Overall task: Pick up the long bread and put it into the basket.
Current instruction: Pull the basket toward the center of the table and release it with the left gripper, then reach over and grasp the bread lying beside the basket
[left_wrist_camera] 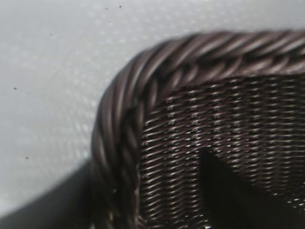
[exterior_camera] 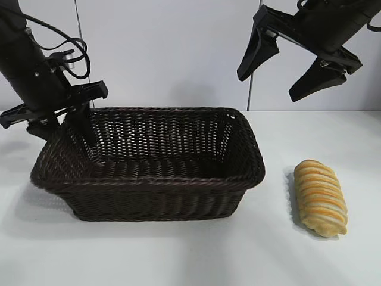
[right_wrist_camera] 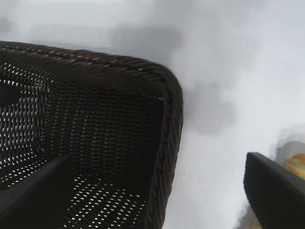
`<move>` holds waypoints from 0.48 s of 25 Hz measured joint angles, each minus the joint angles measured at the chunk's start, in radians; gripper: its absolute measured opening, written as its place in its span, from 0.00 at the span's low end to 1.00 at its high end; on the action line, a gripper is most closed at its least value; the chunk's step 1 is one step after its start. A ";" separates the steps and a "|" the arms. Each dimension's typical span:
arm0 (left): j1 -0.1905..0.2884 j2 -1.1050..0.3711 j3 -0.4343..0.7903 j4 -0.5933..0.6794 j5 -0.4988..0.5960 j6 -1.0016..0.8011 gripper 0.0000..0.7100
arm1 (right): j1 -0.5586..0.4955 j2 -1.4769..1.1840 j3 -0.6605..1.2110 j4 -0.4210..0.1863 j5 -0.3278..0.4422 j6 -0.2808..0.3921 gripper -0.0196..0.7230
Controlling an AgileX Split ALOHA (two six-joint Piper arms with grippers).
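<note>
The long bread (exterior_camera: 320, 196), a golden-tan ridged loaf, lies on the white table to the right of the basket (exterior_camera: 149, 179), a dark brown wicker one. My right gripper (exterior_camera: 269, 87) hangs open and empty high above the basket's right end, up and left of the bread. In the right wrist view its gripper (right_wrist_camera: 155, 200) spans the basket's corner rim (right_wrist_camera: 169, 119), and a sliver of the bread (right_wrist_camera: 298, 162) shows behind one finger. My left gripper (exterior_camera: 66, 138) straddles the basket's back left corner, one finger inside and one outside. In the left wrist view the rim (left_wrist_camera: 119, 129) runs between its fingers with a gap.
The white table (exterior_camera: 178, 256) stretches in front of the basket and around the bread. A pale wall stands behind the arms. Cables loop off the left arm (exterior_camera: 36, 71).
</note>
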 joint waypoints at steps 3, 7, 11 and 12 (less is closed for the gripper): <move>0.000 -0.038 -0.022 0.081 0.037 -0.039 0.97 | 0.000 0.000 0.000 0.000 0.000 0.000 0.96; 0.005 -0.087 -0.086 0.207 0.103 -0.083 0.98 | 0.000 0.000 0.000 0.000 0.000 0.000 0.96; 0.061 -0.114 -0.173 0.278 0.168 -0.098 0.98 | 0.000 0.000 0.000 0.000 0.001 0.000 0.96; 0.085 -0.118 -0.188 0.293 0.180 -0.098 0.98 | 0.000 0.000 0.000 0.000 0.001 0.000 0.96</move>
